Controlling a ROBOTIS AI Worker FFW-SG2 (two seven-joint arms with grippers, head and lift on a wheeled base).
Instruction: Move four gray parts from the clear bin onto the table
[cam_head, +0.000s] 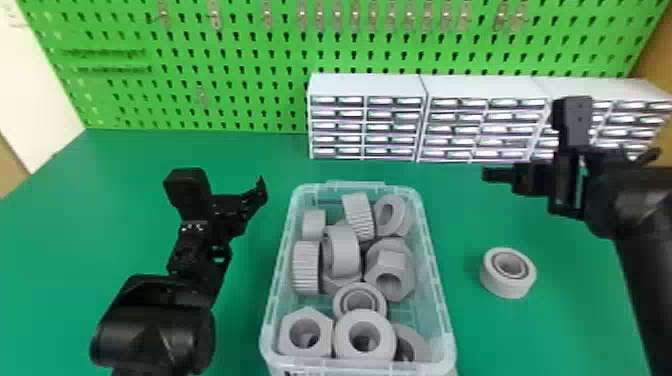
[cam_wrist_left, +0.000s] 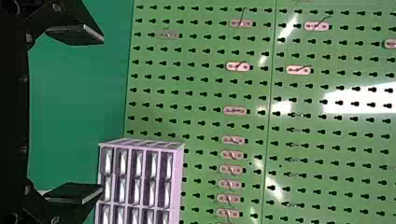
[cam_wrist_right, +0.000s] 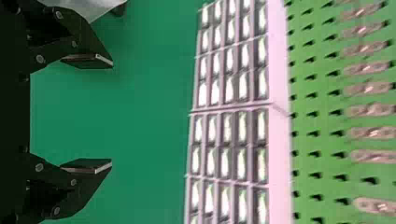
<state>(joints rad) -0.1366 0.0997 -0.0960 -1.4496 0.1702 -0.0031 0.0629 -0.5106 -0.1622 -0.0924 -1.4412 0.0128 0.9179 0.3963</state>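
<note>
head view from above, wrist views facing the shared pegboard (cam_head: 250, 65)

Left claw (cam_head: 224, 186) is black. Right of it, parts (cam_head: 346, 250) show gray, two ribbed; beyond, pegboard (cam_head: 225, 47) shows green, dark-dotted.

Bright, fairly even light covers the bench (cam_head: 120, 200); white glare streaks the pegboard (cam_wrist_left: 201, 84) in the left wrist view; drawer fronts (cam_wrist_right: 227, 128) glint white in the right wrist view; bench shadows look soft.
</note>
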